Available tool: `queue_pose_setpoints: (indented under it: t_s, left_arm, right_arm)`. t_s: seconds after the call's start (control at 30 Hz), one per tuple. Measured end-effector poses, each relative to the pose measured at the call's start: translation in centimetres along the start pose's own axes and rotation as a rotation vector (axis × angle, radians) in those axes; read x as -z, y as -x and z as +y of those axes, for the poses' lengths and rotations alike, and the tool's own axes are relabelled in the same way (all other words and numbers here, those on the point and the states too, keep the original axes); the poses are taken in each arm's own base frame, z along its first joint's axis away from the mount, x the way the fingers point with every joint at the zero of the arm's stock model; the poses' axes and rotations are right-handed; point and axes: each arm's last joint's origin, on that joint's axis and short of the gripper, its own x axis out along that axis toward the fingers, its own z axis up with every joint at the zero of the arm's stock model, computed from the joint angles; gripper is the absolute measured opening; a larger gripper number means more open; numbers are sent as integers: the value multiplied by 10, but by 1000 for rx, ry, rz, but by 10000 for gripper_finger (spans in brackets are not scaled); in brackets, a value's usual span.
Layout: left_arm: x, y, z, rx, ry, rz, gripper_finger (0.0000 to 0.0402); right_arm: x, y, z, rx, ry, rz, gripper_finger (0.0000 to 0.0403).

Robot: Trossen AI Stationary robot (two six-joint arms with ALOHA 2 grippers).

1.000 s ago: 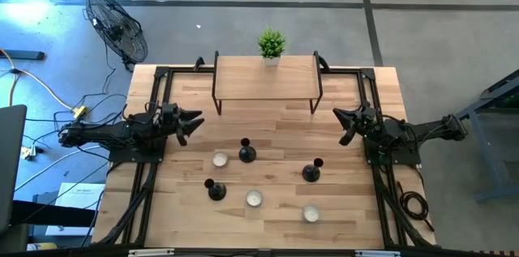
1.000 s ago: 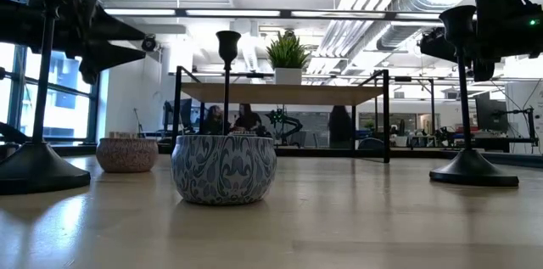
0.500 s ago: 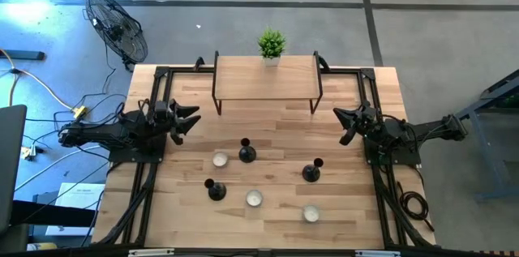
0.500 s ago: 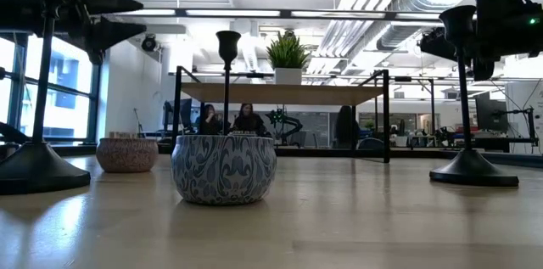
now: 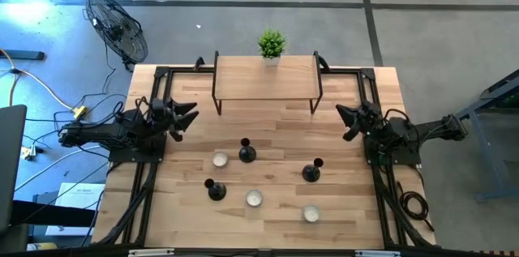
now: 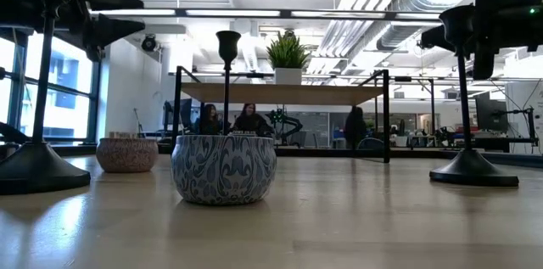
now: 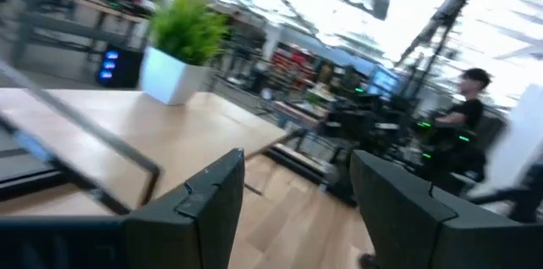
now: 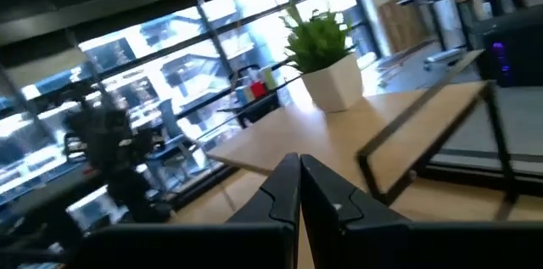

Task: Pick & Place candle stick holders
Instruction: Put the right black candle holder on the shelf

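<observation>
Three black candle stick holders stand upright on their round bases on the wooden table: one near the middle (image 5: 246, 152), one to the right (image 5: 311, 172), one at the near left (image 5: 216, 190). In the low view they show at the left (image 6: 36, 167), centre (image 6: 226, 48) and right (image 6: 473, 167). My left gripper (image 5: 188, 113) is open and empty, in the air by the table's left edge, with its fingers apart in the left wrist view (image 7: 297, 210). My right gripper (image 5: 345, 117) is shut and empty by the right edge, its fingers together in the right wrist view (image 8: 299, 188).
Three white tealights in round tins (image 5: 220, 160) (image 5: 255, 199) (image 5: 311, 213) sit among the holders; one fills the low view's centre (image 6: 223, 168). A wooden shelf on black legs (image 5: 266, 79) stands at the far edge with a potted plant (image 5: 272, 44) on it.
My left gripper has drawn back toward the table's left and far edges, away from the holders, still open. My right gripper has shifted a little toward the far edge. The holders and tealights have not moved.
</observation>
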Motion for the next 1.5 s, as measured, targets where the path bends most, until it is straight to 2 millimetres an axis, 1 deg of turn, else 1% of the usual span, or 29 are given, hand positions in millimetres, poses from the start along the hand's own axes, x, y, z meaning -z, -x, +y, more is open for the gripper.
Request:
queue_pose_setpoints:
  t_s: [0.13, 0.23, 0.3, 0.4, 0.57, 0.63, 0.7, 0.8, 0.93, 1.0, 1.13, 1.23, 1.37, 1.5]
  left_arm:
    - [0, 0, 1, -32, -1, -9, 213]
    - [0, 0, 1, -32, -1, -10, 213]
    - [0, 0, 1, -32, -1, -9, 213]
    - [0, 0, 1, -34, -1, -10, 213]
    - [0, 0, 1, -39, -1, -12, 213]
    - [0, 0, 1, -39, 0, -12, 213]
    - [0, 0, 1, -40, 0, -12, 213]
    - [0, 0, 1, -40, 3, -12, 213]
    - [0, 0, 1, -39, 8, -12, 213]
    - [0, 0, 1, -40, 24, -13, 213]
    - [0, 0, 1, -39, 30, -13, 213]
    - [0, 0, 1, -39, 39, -13, 213]
    - [0, 0, 1, -38, 66, -13, 213]
    - [0, 0, 1, -22, 90, -7, 213]
  right_arm:
    - [-1, 0, -2, 64, -80, -25, 11]
    - [-1, 0, -2, 67, -92, -26, 30]
    - [-1, 0, -2, 81, -124, -33, 53]
    - [-1, 0, -3, 85, -165, -37, 99]
    - [-1, 0, -2, 82, -193, -42, 177]
    - [-5, 0, 0, 52, -190, -40, 199]
    - [-14, 0, 4, -10, -154, -41, 211]
    - [-36, 2, 12, -98, -83, -63, 215]
    - [-77, 8, 24, -227, 31, -90, 212]
    - [-95, 10, 30, -272, 87, -54, 212]
    - [-124, 8, 45, -301, 210, 74, 211]
    - [-139, 1, 59, -294, 309, 206, 211]
    - [-150, -14, 81, -278, 395, 407, 211]
    - [-157, -26, 101, -262, 416, 637, 211]
